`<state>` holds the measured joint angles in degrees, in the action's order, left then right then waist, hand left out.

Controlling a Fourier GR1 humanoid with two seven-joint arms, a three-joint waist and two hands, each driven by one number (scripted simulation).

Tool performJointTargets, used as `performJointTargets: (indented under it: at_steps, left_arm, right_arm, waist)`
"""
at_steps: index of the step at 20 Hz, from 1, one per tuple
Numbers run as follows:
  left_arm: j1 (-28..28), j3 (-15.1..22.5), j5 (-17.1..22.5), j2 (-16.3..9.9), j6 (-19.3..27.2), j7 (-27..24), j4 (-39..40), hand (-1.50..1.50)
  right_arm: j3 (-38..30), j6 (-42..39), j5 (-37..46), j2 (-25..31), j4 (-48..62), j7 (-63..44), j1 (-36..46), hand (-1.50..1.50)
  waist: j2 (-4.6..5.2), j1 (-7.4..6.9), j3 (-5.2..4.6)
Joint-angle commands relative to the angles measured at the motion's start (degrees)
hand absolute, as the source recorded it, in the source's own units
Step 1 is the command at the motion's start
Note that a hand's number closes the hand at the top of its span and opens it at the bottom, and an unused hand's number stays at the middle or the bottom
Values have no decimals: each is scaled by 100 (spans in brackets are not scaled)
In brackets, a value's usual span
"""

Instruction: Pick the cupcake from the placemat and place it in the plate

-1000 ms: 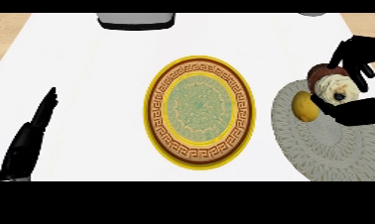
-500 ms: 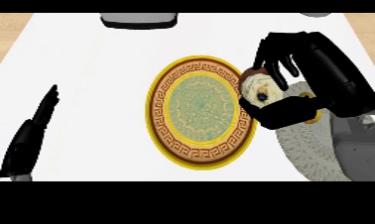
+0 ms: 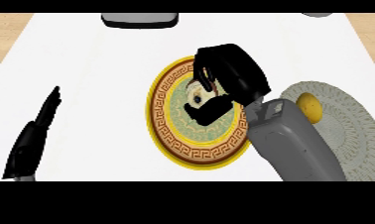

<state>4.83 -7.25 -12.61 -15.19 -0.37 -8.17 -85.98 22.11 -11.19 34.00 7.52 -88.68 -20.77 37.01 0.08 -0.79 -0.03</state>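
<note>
Black right hand (image 3: 230, 69) curled round cupcake (image 3: 198, 95), which sits inside its grasp, mostly hidden, over centre of plate (image 3: 164, 134); contact with plate unclear. Grey forearm slants in from lower right, crossing plate rim. Grey placemat (image 3: 344, 119) at right carries yellow object (image 3: 310, 107). Left hand (image 3: 40, 124) rests at left edge, fingers straight.

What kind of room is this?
Probably a kitchen or dining spot: a patterned plate sits on a white counter, a round placemat lies beside it, and the right hand holds a cupcake over the plate.
</note>
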Motion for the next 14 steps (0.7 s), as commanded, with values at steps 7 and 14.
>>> performJointTargets:
  at_steps: [7,14]
  left_arm:
    - [-59,-84,15,-45,-152,42,71,0]
    - [-32,-344,132,-248,-355,143,-188,0]
  right_arm:
    - [101,1254,-264,-741,1814,-135,-29,-150]
    - [258,2292,-892,-750,2214,546,160,-150]
  waist:
    - [9,-21,3]
    - [1,-19,5]
